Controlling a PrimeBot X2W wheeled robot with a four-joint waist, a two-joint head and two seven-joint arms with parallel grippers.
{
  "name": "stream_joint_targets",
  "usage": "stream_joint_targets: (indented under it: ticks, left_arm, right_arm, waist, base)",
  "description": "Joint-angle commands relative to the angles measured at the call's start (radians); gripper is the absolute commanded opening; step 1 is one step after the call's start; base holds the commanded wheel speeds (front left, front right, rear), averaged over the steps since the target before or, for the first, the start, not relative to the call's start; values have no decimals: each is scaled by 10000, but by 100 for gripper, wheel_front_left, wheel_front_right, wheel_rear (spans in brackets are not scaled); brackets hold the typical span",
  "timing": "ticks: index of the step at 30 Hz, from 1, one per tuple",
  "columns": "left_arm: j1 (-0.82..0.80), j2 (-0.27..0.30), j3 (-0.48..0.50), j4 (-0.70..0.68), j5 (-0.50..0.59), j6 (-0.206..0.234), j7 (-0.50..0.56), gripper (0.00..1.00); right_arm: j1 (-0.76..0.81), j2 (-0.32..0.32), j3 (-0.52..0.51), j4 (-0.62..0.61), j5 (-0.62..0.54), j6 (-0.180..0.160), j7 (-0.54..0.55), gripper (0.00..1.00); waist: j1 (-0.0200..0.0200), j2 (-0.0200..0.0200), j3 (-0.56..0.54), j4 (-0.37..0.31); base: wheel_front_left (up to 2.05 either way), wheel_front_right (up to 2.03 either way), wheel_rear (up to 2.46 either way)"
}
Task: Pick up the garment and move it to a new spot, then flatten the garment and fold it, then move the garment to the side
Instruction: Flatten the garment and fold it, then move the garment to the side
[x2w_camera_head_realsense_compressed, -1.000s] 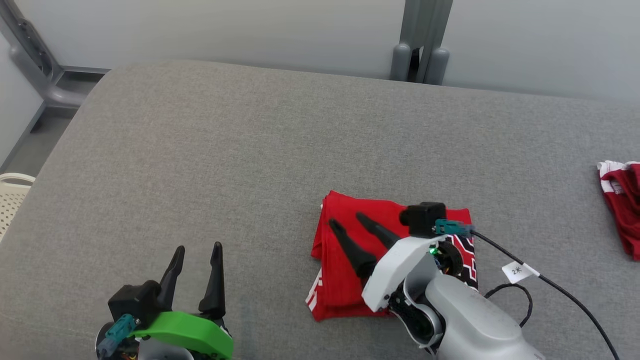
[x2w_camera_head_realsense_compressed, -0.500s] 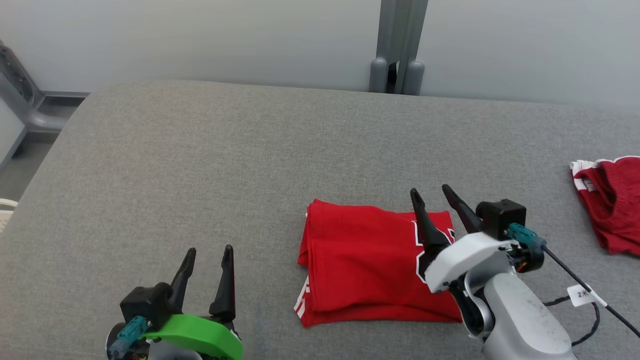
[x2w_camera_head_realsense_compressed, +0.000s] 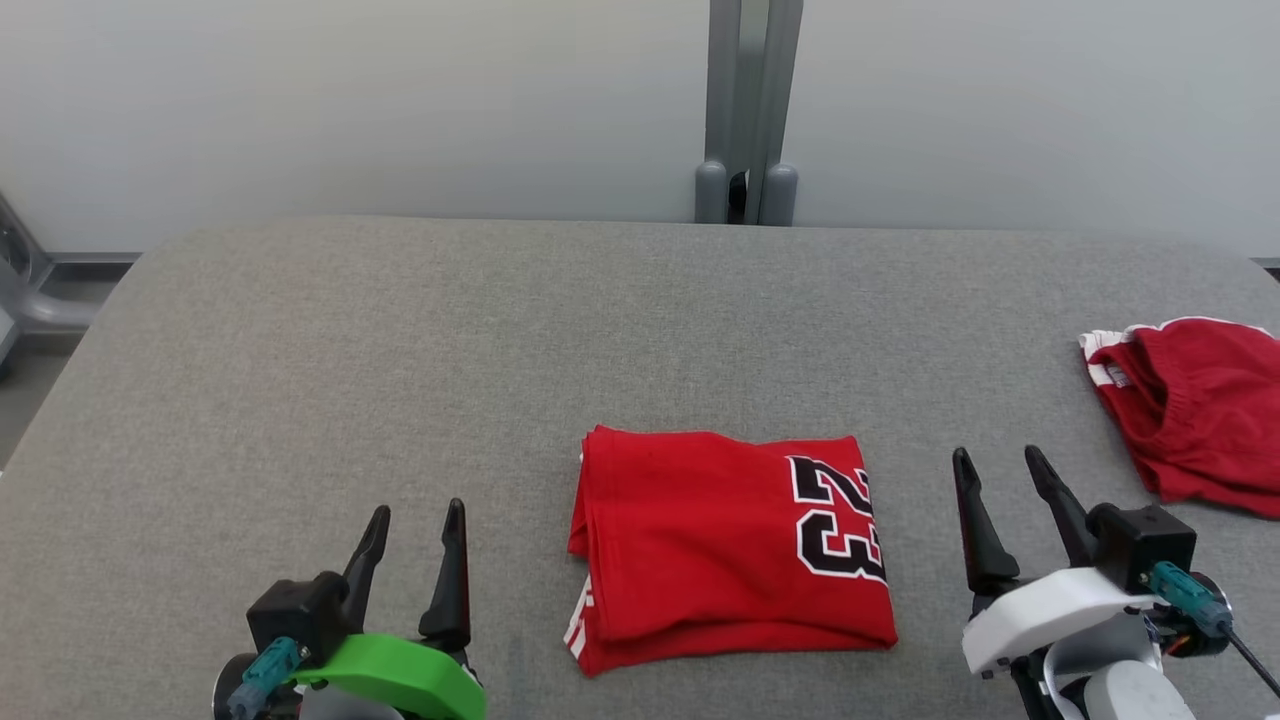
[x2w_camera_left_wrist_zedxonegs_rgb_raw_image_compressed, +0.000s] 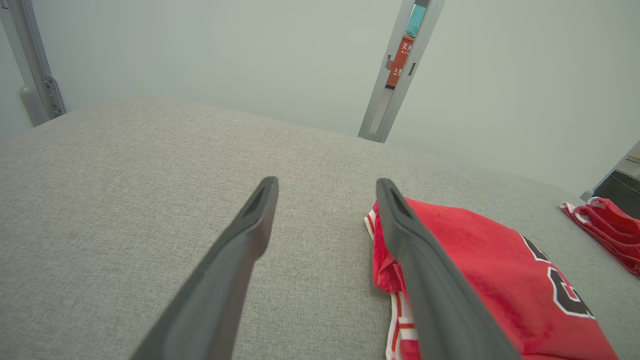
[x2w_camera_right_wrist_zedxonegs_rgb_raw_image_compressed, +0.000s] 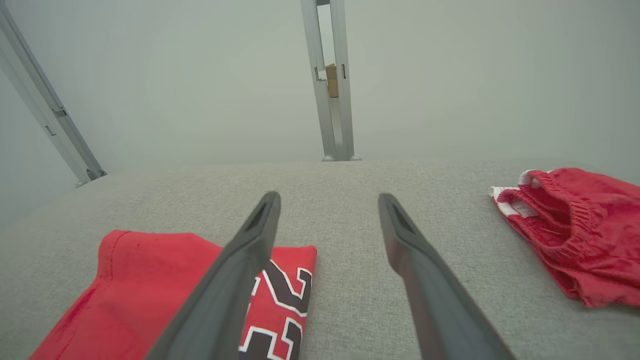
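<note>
Grey surface (x2w_camera_head_realsense_compressed: 400, 330) surrounds folded garment (x2w_camera_head_realsense_compressed: 700, 530); left end effector (x2w_camera_head_realsense_compressed: 420, 507), right end effector (x2w_camera_head_realsense_compressed: 995, 452) spread wide.

The grey padded surface (x2w_camera_head_realsense_compressed: 350, 350) was free to the left of and behind the folded red jersey (x2w_camera_head_realsense_compressed: 690, 540); red shorts (x2w_camera_head_realsense_compressed: 1190, 420) occupied its far right edge.

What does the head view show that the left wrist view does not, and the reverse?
Head view adds the right gripper, open beside the folded red jersey, and the whole number 23. Left wrist view adds an orange-red label on the grey post. Both share the jersey, the open left gripper, the second red garment and the grey surface.
</note>
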Motion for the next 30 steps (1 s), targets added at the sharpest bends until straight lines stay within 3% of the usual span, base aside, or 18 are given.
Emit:
stream_joint_targets:
  ticks: [1,22,30]
  left_arm:
    - [165,44,79,44,180,16,-70,100]
    - [450,-93,694,223,649,-139,-69,100]
    - [292,-125,736,283,740,-208,-69,100]
  right_arm:
    - [263,-25,-139,-165,-59,-2,49,100]
    - [610,-22,-320,-309,-157,-2,224,100]
    - [43,-26,-157,-260,-773,-2,1045,100]
  waist:
    - [0,0,-121,-120]
    - [0,0,-86,-248]
    - [0,0,107,-81]
  base:
    - [0,0,0]
    - [0,0,0]
    - [0,0,0]
